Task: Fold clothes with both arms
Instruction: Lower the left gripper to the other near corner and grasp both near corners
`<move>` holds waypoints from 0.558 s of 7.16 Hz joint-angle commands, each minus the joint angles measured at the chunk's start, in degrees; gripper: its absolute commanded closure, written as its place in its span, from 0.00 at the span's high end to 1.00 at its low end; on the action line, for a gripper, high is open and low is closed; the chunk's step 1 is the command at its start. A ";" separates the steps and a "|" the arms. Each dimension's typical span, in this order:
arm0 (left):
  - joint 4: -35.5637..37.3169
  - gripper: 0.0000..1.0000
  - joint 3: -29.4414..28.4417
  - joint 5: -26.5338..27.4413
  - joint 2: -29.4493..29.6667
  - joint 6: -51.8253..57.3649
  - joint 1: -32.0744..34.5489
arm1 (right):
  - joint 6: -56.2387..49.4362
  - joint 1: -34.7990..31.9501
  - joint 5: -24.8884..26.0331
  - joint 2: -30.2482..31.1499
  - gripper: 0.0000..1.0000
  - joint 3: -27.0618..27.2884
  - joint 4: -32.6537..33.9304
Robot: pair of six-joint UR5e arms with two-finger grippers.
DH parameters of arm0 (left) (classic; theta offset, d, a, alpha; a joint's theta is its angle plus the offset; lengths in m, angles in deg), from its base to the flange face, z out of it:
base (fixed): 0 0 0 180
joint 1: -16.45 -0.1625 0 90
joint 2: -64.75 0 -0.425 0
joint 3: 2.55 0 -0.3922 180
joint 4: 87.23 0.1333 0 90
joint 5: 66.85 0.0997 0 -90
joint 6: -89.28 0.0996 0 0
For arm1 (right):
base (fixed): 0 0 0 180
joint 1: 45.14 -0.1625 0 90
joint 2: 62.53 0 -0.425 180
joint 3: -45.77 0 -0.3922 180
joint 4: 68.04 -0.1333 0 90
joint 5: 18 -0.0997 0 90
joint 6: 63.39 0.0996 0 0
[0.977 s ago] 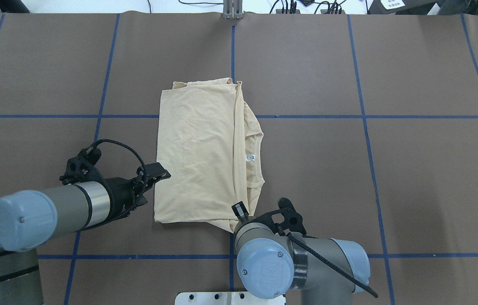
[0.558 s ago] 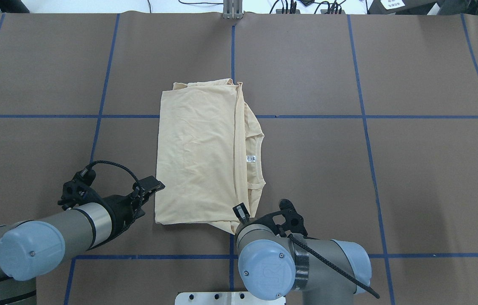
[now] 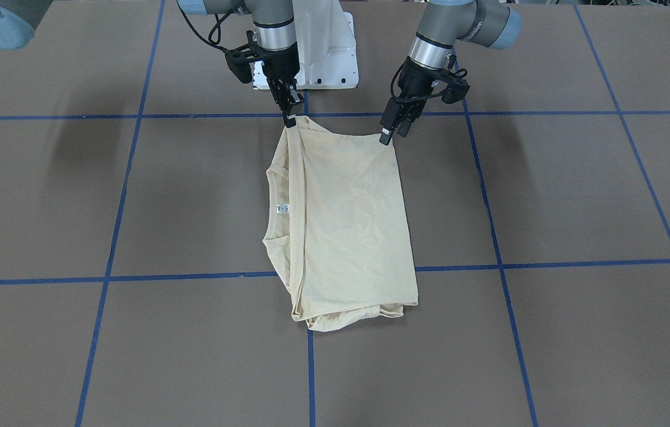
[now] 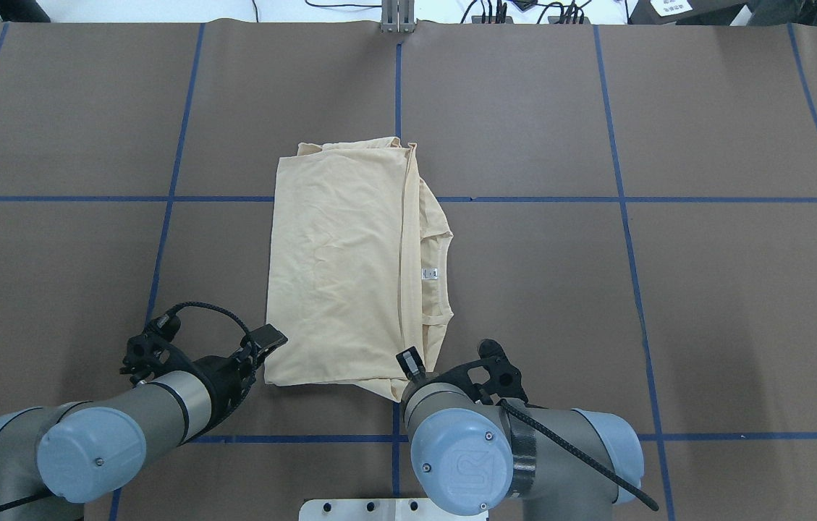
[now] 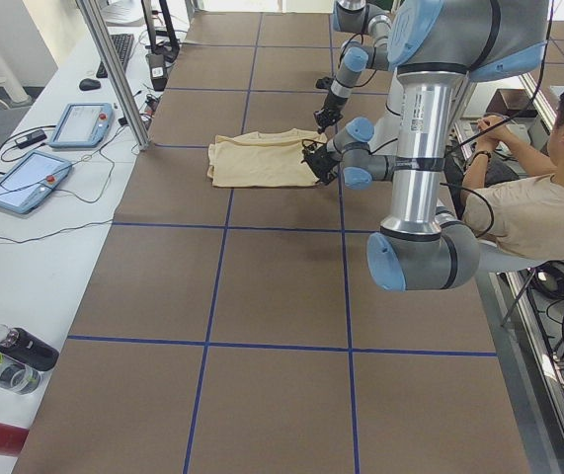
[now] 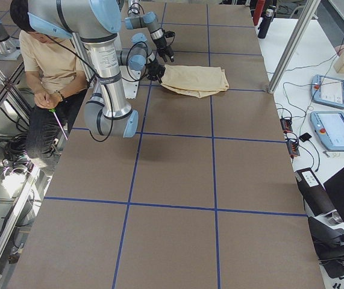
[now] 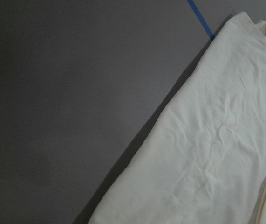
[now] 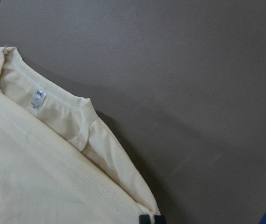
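The pale cream-yellow shirt (image 4: 339,268) lies folded into a tall rectangle mid-table, its collar and white neck label (image 4: 428,273) showing on the right side. Its print is hidden. It also shows in the front view (image 3: 346,219). My left gripper (image 4: 271,339) hovers at the shirt's near-left corner; in the front view (image 3: 391,133) its jaws look apart, one tip at the corner. My right gripper (image 3: 289,118) is pinched on the near-right corner, which is slightly raised. The right wrist view shows a black fingertip (image 8: 149,219) on that corner.
The white pedestal base (image 3: 329,53) stands between the arms at the near edge. Blue tape lines (image 4: 524,199) grid the brown table. An operator (image 5: 548,197) sits beside the robot. Teach pendants (image 5: 25,178) and bottles (image 5: 5,360) lie on the side bench.
My left gripper has moved back along the shirt's left edge to its near-left corner. The right arm has barely moved. The shirt has shifted slightly towards me.
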 commanded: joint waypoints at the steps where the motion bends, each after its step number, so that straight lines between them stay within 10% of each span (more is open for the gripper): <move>1: 0.03 0.79 -2.72 0.45 1.08 -0.43 -1.43 | 0.00 0.00 -0.04 -0.06 0.00 0.23 -0.06; 4: 0.03 0.68 -1.86 0.19 1.08 -0.52 -2.23 | 0.00 0.09 -0.04 -0.14 0.00 0.14 -0.06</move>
